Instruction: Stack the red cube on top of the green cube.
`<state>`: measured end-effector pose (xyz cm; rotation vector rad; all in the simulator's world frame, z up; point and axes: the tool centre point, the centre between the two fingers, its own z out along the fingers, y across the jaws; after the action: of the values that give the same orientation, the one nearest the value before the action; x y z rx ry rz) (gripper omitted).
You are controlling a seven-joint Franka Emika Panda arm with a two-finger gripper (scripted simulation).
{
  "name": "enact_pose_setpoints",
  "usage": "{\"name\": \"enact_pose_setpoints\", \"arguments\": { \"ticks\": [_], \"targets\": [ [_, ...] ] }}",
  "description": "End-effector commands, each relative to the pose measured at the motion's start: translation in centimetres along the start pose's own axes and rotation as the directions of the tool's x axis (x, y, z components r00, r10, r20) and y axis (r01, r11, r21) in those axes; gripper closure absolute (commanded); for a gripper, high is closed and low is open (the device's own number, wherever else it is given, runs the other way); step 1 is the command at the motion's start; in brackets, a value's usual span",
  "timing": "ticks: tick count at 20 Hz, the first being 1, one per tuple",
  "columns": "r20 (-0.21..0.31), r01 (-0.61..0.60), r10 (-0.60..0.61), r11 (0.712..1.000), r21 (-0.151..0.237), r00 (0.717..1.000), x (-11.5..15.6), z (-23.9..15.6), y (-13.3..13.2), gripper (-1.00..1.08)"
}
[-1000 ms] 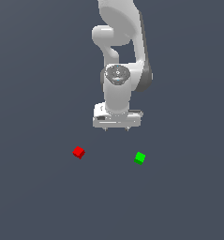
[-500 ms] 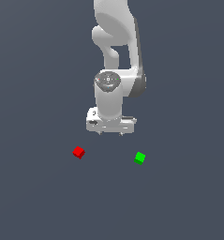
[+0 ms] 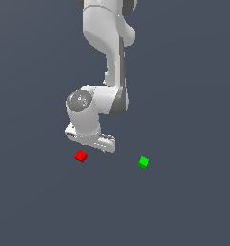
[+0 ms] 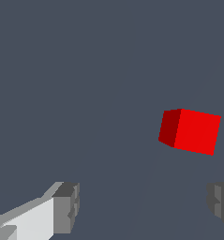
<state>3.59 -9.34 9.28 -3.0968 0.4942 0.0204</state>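
The red cube [image 3: 81,156] is found resting on the dark grey worktop [image 3: 184,206], and it serves here as the landmark. It is not held and is touched by nothing.

The green cube [image 3: 143,162] is seen on the worktop well apart from the red cube, toward the exterior view's right and at much the same depth. It is likewise untouched.

The tool [image 3: 90,139] is positioned low over the worktop, just above and slightly to the exterior view's right of the red cube, with a visible gap left between them. The white arm [image 3: 107,38] is observed to descend to it from above.

In the wrist view, the tool [image 4: 144,206] is shown with its two grey fingertips [image 4: 66,206] spread wide; nothing is gripped between them. The red cube [image 4: 190,130] is recorded ahead of the fingertips, clear of both, nearer to one finger than to the other, and turned at a slight angle to the line of the fingers. Only bare worktop [image 4: 85,70] is seen around it.
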Motion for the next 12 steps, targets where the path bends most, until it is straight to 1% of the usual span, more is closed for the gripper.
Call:
{"name": "enact_pose_setpoints", "arguments": {
  "ticks": [1,4,7,12],
  "targets": [
    [-0.005,-0.062,0.062,0.998,-0.001,0.998,1.3,0.8,2.1,-0.92],
    [-0.010,-0.120,0.120,0.993,-0.002,0.993,2.4,1.4,4.1,-0.92],
    [-0.013,-0.161,0.161,0.987,-0.002,0.987,3.0,1.9,5.5,-0.92],
    [-0.014,-0.189,0.189,0.982,-0.001,0.982,3.4,2.2,6.5,-0.92]
  ]
}}
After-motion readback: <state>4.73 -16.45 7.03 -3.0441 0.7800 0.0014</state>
